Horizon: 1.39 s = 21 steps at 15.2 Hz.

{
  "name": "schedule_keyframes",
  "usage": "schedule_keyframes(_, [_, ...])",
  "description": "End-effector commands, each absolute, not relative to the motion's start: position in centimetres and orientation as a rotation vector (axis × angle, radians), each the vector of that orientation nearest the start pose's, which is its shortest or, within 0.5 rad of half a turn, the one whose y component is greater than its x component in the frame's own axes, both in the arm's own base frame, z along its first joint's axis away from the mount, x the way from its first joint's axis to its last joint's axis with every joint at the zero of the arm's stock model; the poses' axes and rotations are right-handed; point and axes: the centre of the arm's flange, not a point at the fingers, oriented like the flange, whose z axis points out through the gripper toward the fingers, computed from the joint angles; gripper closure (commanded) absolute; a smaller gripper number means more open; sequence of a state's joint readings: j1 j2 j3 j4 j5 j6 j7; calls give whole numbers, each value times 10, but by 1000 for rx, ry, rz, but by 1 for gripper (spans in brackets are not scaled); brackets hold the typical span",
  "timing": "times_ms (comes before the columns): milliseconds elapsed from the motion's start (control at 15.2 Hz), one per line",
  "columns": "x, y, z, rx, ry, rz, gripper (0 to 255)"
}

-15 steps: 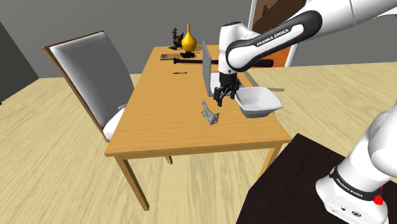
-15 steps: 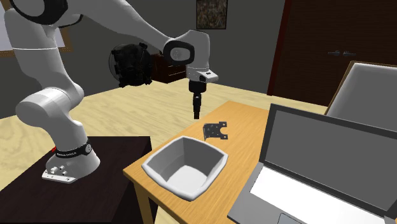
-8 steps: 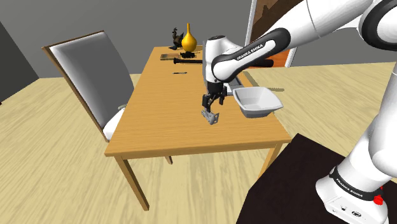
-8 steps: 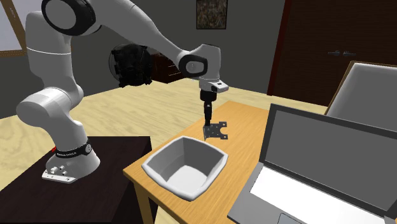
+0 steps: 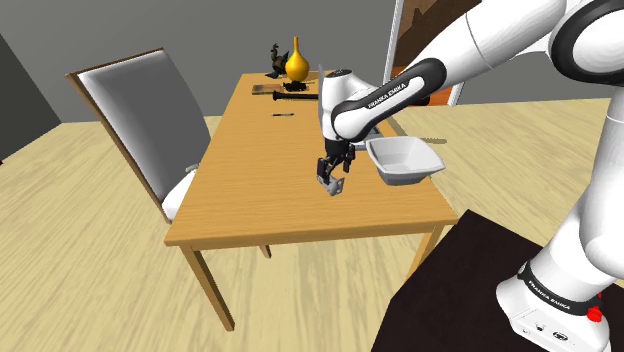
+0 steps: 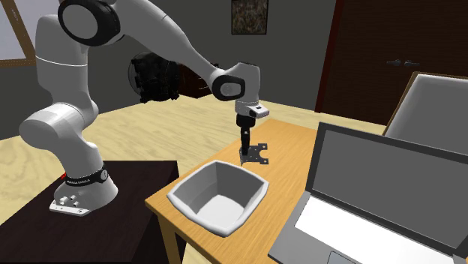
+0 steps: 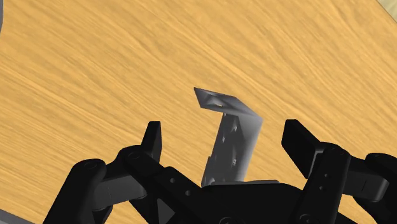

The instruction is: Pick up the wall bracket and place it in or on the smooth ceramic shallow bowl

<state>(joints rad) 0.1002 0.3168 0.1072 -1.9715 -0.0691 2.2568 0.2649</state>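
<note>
My claw [image 7: 224,133] is spread wide, with one finger on each side of the bracket [image 7: 234,143]. I think nothing is touching it yet. The bracket stands on the tabletop [image 5: 250,195], just beside the white bowl [image 5: 398,176], toward the end nearest the stand. I should squeeze slowly on its flat upright part, then lift it high over the bowl's rim. The laptop [image 6: 375,202] sits close by the bowl, so I should stay away from it.
</note>
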Motion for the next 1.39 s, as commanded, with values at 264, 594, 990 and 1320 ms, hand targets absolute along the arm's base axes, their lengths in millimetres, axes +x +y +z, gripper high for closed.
schedule_keyframes(264, [593,120,308,-3167,28,37,0])
schedule_keyframes(594, [593,120,308,-3167,28,37,255])
schedule_keyframes(990, [593,120,313,-3167,28,37,255])
schedule_keyframes(1320, [593,120,339,-3167,28,37,255])
